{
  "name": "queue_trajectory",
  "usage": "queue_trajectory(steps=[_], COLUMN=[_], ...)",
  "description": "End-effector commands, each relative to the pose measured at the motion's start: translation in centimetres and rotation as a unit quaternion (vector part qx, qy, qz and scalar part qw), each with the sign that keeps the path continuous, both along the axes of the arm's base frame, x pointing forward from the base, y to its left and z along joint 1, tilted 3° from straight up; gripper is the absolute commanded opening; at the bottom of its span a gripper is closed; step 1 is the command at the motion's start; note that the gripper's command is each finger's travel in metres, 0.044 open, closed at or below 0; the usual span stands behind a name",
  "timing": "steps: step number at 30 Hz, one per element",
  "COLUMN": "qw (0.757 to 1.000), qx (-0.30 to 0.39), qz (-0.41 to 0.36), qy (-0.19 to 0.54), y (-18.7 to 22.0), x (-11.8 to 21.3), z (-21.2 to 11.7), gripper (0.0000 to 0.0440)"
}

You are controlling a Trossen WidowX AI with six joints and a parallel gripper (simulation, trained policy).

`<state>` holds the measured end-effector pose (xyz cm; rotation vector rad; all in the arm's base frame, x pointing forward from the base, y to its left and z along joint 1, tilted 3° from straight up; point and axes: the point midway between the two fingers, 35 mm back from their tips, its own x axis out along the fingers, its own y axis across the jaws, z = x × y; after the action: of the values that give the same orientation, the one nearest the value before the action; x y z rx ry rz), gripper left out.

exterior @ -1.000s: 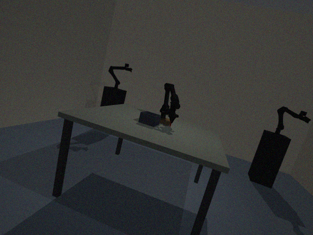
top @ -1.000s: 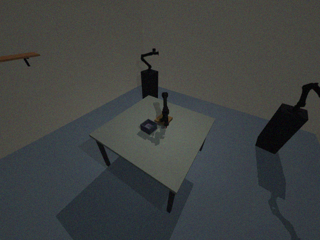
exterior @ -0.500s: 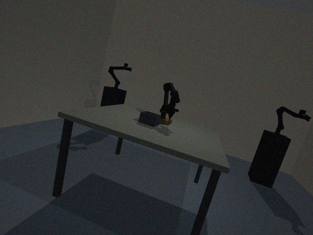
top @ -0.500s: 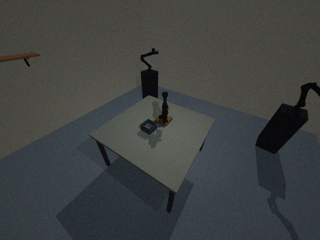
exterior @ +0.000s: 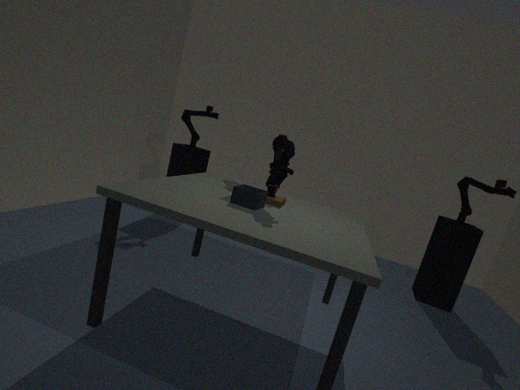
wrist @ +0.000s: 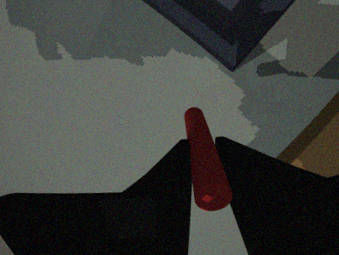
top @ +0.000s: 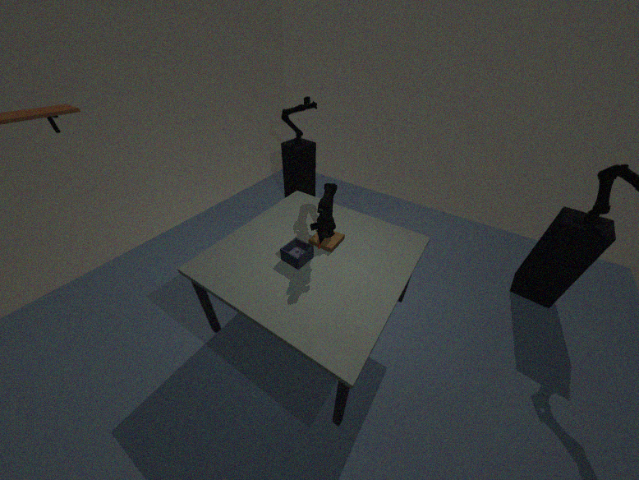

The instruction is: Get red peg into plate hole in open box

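Your jaws (top: 320, 242) (exterior: 272, 194) are clamped on the red peg (exterior: 276, 189) (wrist: 207, 166), mid-frame in the exterior view, its far end free, presumably to enter the open box (top: 296, 261) (exterior: 247, 197) (wrist: 192, 37).

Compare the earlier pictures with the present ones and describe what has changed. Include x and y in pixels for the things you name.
The black gripper (top: 320, 241) (exterior: 272, 195) (wrist: 202, 146) and the red cylindrical peg (top: 319, 246) (exterior: 276, 189) (wrist: 205, 161) have moved up and towards the open dark blue box (top: 288, 258) (exterior: 247, 198) (wrist: 218, 50). The peg is now held between the fingers; the earlier views are too small to show when it was gripped. The box and the flat orange-brown wooden block (top: 333, 241) (exterior: 277, 202) (wrist: 321, 153) stayed put.
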<state>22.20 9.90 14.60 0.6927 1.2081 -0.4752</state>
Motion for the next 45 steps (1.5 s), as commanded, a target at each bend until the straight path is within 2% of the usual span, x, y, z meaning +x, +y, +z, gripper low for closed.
queue_trajectory(steps=[1, 21, 36, 45], qw=[1.0, 0.995, 0.991, 0.99], qx=[-0.008, -0.024, -0.014, -0.008], qz=[-0.013, -0.098, -0.133, -0.138], qy=[-0.009, -0.014, 0.005, 0.032], y=[-1.3, -7.8, -10.9, -11.6], x=[1.2, 5.7, 8.2, 9.2], z=[0.8, 1.1, -0.6, -2.8], gripper=[0.0, 0.0, 0.0014, 0.0017])
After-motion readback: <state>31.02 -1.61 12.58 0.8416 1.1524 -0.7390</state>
